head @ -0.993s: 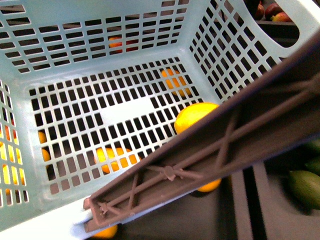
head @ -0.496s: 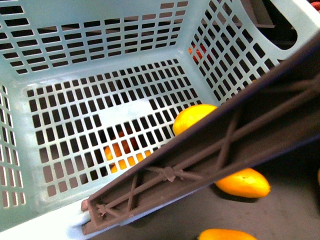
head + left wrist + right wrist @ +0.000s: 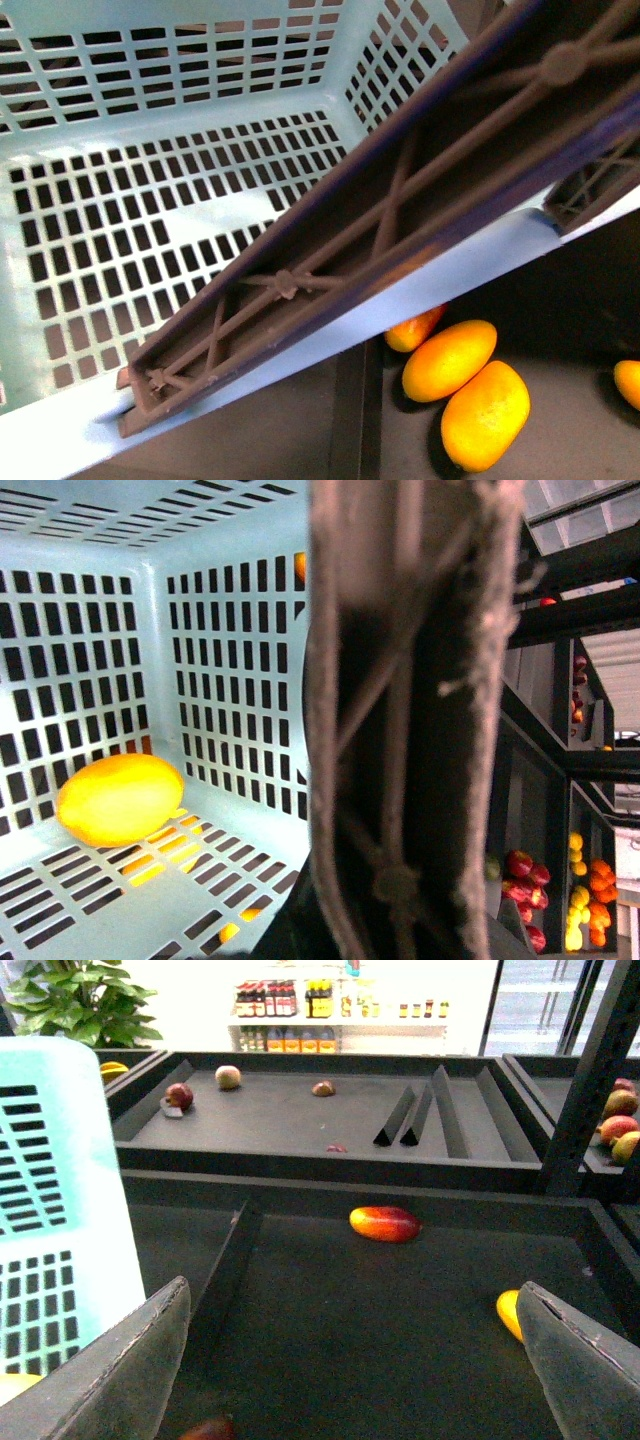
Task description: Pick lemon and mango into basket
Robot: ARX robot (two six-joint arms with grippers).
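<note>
Front view: the basket is close; a yellow-orange mango lies on the shelf just beside. Left wrist view: the lemon is inside; left gripper at the basket's handle. Right wrist view: right gripper spread wide, empty; I judge the mango pick is next.

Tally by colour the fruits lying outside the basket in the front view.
Yellow-orange fruits: 3, the last cut off by the picture's edge
Orange-red fruit, partly hidden under the basket rim: 1
Total: 4
</note>
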